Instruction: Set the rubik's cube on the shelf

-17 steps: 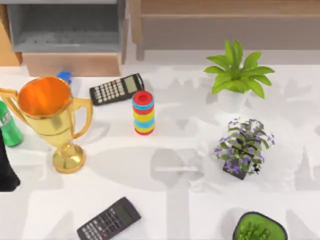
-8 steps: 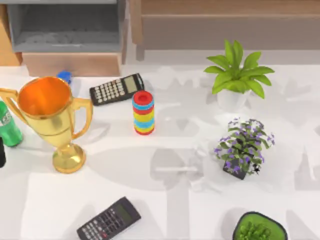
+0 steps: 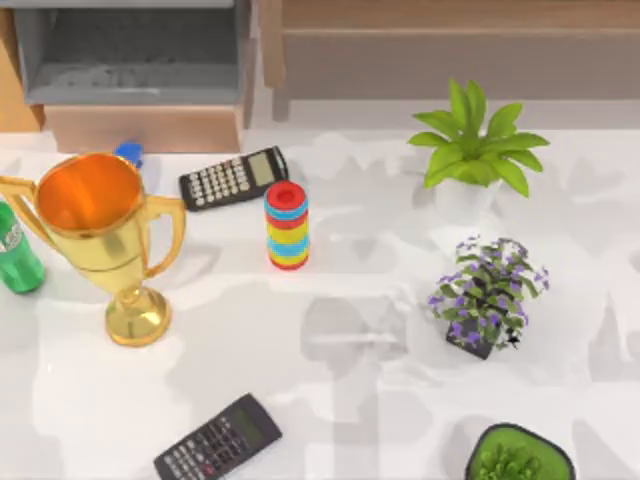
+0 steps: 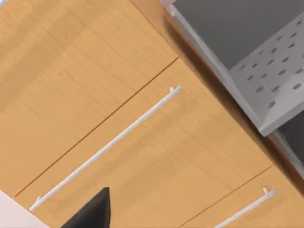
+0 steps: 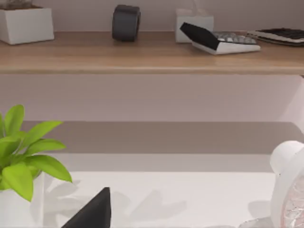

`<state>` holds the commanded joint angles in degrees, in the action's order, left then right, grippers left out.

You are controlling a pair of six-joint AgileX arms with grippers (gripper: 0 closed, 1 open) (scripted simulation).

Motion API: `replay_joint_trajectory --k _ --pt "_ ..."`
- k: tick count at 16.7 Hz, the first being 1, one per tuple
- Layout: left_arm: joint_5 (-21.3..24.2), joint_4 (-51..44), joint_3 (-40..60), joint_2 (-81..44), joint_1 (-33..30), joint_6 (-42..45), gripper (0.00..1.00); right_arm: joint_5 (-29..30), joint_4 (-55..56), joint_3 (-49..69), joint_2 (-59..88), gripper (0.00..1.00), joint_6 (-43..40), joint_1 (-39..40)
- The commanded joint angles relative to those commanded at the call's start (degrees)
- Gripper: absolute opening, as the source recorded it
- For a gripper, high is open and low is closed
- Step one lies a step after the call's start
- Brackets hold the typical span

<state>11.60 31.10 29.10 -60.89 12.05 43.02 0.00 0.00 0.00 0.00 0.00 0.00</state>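
Shelf (image 3: pixel 450 14) runs along the far edge of the table (image 3: pixel 340 400), from the middle to the top view's right, with its wooden upright at the left end and the grey-brown panel below the ledge. In my right wrist view the shelf (image 5: pixel 142 54) carries a white planter (image 5: pixel 26 24), a dark roll (image 5: pixel 126 22), a white box (image 5: pixel 194 19), a tilted grey calculator (image 5: pixel 223 40) and a dark flat keyboard (image 5: pixel 280 34). Where the rubik's cube lies I cannot tell.

My right gripper (image 5: pixel 92 213) hangs over the white tabletop facing that ledge, between a green leafy plant (image 5: pixel 23 152) and a white fan-like thing (image 5: pixel 290 185); whether this pincer is apart or together I cannot tell. My left gripper (image 4: pixel 92 213) faces a light wooden cabinet front (image 4: pixel 142 142) with thin white bar handles (image 4: pixel 107 145), beside a grey perforated panel (image 4: pixel 275 80); its state I cannot tell either.

From above, the table holds a gold trophy (image 3: pixel 100 230) at the left with a green bottle (image 3: pixel 15 255) just beside it and a small blue thing (image 3: pixel 128 153) behind. An upper calculator (image 3: pixel 233 177) lies near the ring stack (image 3: pixel 287 225), which stands upright. A lower calculator (image 3: pixel 217 440) lies at the near edge. On the right stand the leafy plant in its white pot (image 3: pixel 475 150), a purple-flowered plant (image 3: pixel 487 292) and, at the near edge, a green plant in a dark bowl (image 3: pixel 520 455). The grey-lined box compartment (image 3: pixel 130 50) sits at the far left, beside the upright.
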Motion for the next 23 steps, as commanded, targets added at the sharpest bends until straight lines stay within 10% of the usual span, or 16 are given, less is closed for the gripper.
replay_joint_trajectory --k 13,23 --pt "13.64 32.40 30.35 -62.53 10.52 42.63 1.00 0.00 0.00 0.00 0.00 1.00 0.00 0.00" --pt "14.91 36.01 33.89 -69.73 11.64 47.71 1.00 0.00 0.00 0.00 0.00 1.00 0.00 0.00"
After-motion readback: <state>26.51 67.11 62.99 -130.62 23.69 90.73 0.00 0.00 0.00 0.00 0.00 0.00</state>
